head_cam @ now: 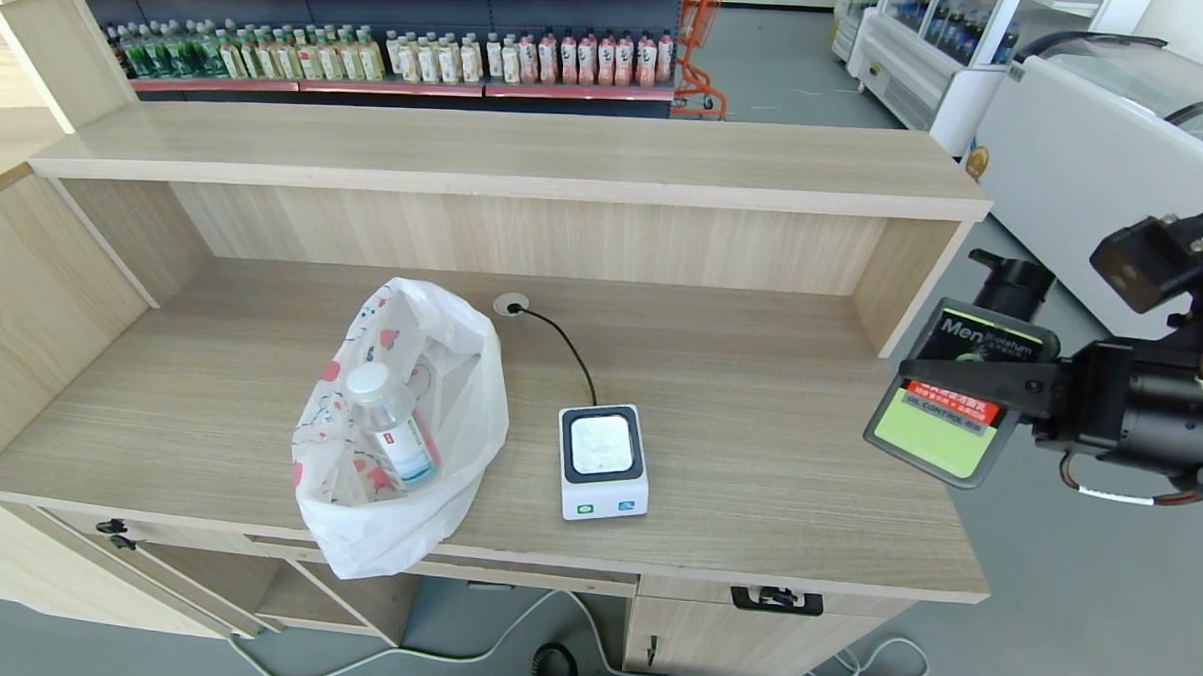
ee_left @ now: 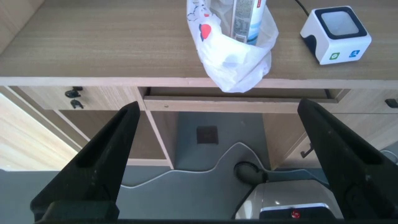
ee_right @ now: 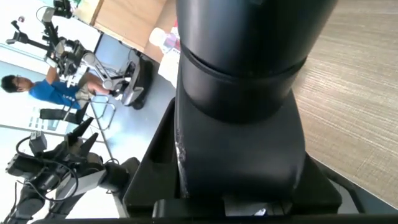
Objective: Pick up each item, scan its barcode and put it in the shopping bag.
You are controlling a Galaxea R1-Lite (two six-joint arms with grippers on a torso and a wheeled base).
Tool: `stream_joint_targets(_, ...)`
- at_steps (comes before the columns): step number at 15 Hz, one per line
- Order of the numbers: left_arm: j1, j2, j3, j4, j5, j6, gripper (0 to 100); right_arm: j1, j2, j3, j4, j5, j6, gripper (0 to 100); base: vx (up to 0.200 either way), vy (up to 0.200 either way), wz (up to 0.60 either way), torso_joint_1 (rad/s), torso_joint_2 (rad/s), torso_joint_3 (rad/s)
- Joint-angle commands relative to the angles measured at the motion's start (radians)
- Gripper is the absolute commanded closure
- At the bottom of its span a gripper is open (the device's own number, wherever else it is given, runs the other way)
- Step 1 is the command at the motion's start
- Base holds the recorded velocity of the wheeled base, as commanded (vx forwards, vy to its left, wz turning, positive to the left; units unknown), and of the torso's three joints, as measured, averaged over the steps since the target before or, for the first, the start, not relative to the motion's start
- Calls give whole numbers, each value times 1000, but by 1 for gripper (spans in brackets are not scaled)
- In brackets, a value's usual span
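Note:
A black tube (head_cam: 955,395) with a green and red label hangs in the air just off the counter's right end, cap pointing away from me. My right gripper (head_cam: 1005,392) is shut on it; the same black tube (ee_right: 242,93) looms close in the right wrist view. The white shopping bag (head_cam: 398,441) with red prints stands near the counter's front edge, a clear bottle (head_cam: 393,426) with a white cap inside it. The white barcode scanner (head_cam: 602,460) sits just right of the bag. My left gripper (ee_left: 217,162) is open and empty, low in front of the counter, below the shopping bag (ee_left: 233,43).
The wooden counter (head_cam: 759,404) has a raised back shelf (head_cam: 508,155) and side walls. A black cable (head_cam: 566,347) runs from the scanner to a hole in the counter. Drawers and loose cables lie below the front edge. White freezers (head_cam: 1099,145) stand at the right.

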Motion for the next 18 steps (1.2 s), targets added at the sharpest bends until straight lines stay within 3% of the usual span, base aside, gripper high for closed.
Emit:
stream_joint_targets(1,0,0,0,0,0,0,0,11,34,0,0,-1,-21,100,0,0,0,0,0,0)
stream_joint_targets(5,0,0,0,0,0,1,0,31,73,6,0,-27,-51,100,0,0,0,0,0,0)
stream_joint_targets(13,0,0,0,0,0,3,0,65,100,24,-1,-44,-111,100,0,200,0,2,0,5)
stream_joint_targets(18,0,0,0,0,0,1,0,65,221,23,-86,-160,-192,100,0,40,0,1,0,0)
